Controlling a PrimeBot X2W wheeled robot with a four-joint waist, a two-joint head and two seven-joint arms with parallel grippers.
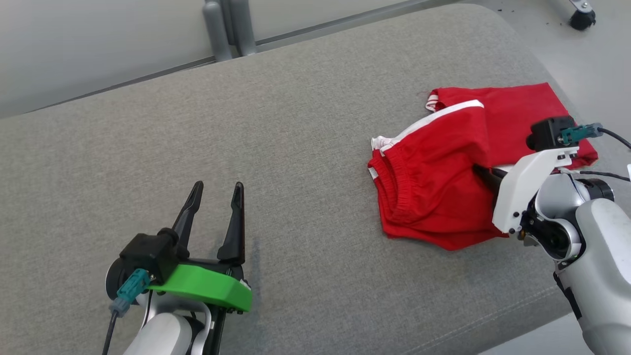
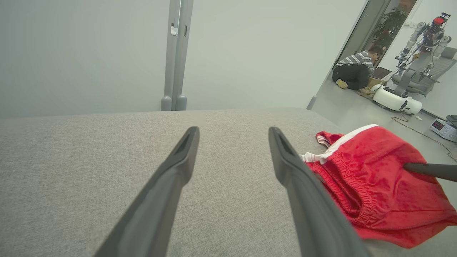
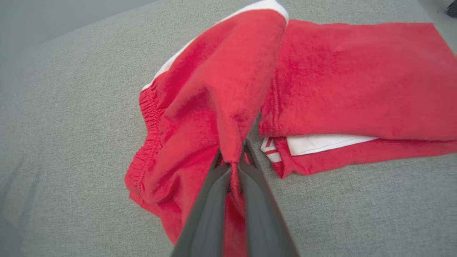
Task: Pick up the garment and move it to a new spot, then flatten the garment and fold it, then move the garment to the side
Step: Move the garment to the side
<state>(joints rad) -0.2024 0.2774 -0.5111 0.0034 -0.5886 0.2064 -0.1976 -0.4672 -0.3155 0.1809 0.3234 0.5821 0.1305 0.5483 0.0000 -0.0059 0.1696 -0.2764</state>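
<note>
My R gripper [image 1: 482,173] sits on the garment [image 1: 434,197], mid-right of frame on the cushion [image 1: 296,123]; L gripper [image 1: 218,186] lower left, well apart.

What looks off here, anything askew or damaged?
Only the red shorts: they lie rumpled near the right edge of the grey cushion, one leg flat, the other side pinched up into a peak by the shut right gripper. No tear visible. A faint dark shadow falls on the cushion beside the open left gripper.
</note>
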